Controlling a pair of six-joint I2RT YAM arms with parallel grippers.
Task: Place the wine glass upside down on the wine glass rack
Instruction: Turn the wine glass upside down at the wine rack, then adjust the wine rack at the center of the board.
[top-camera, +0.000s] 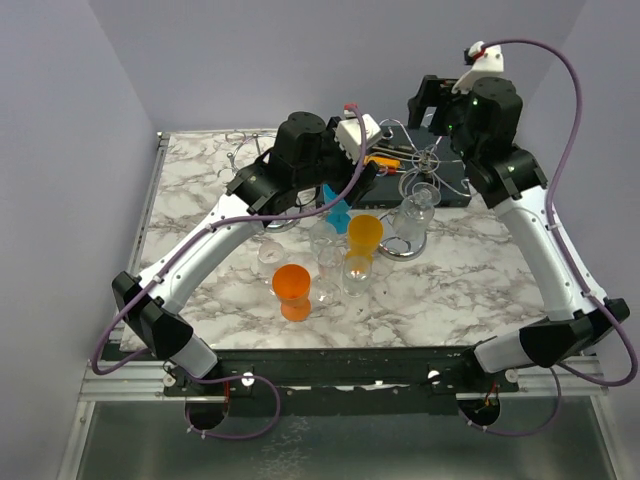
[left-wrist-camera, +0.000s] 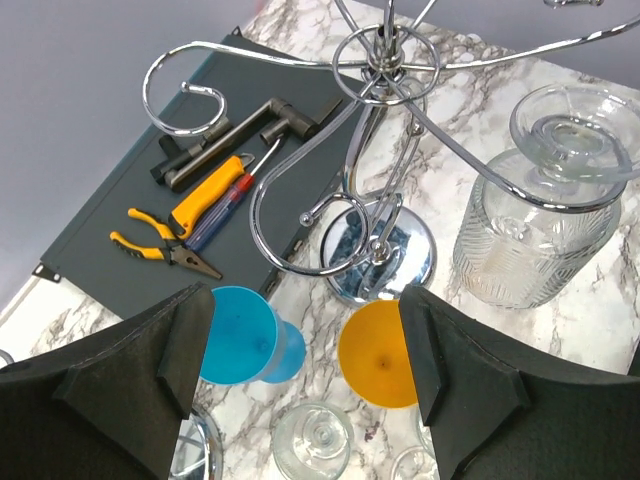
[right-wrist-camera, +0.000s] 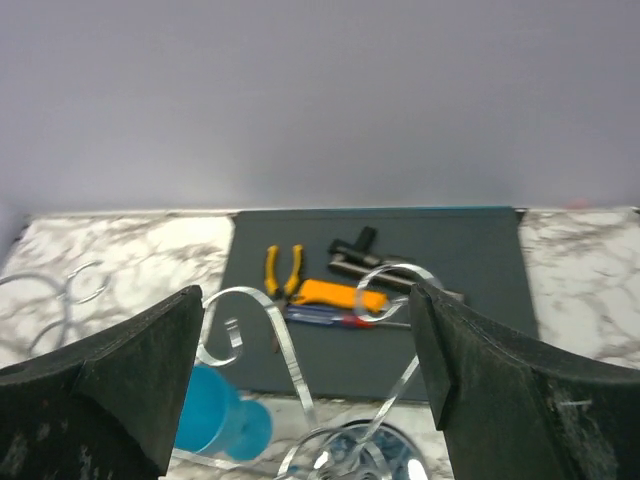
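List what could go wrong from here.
1. The left tool, open and empty, hovers over the rack; dropping straight down could snag a curled arm and tip it, along with the clear glass already on it.
2. The blue glass, orange glass and clear stemware stand crowded by the rack's foot; grabbing one could topple a neighbour.
3. The right tool, also open, is over the same rack; the arms could clash.

A dark mat (left-wrist-camera: 110, 215) lies at the marble bench's (top-camera: 460, 285) far edge. On it are yellow-handled pliers (left-wrist-camera: 165, 247), a blue-and-red screwdriver (left-wrist-camera: 218, 215) and an orange-handled tool (left-wrist-camera: 205, 197) — all side by side.
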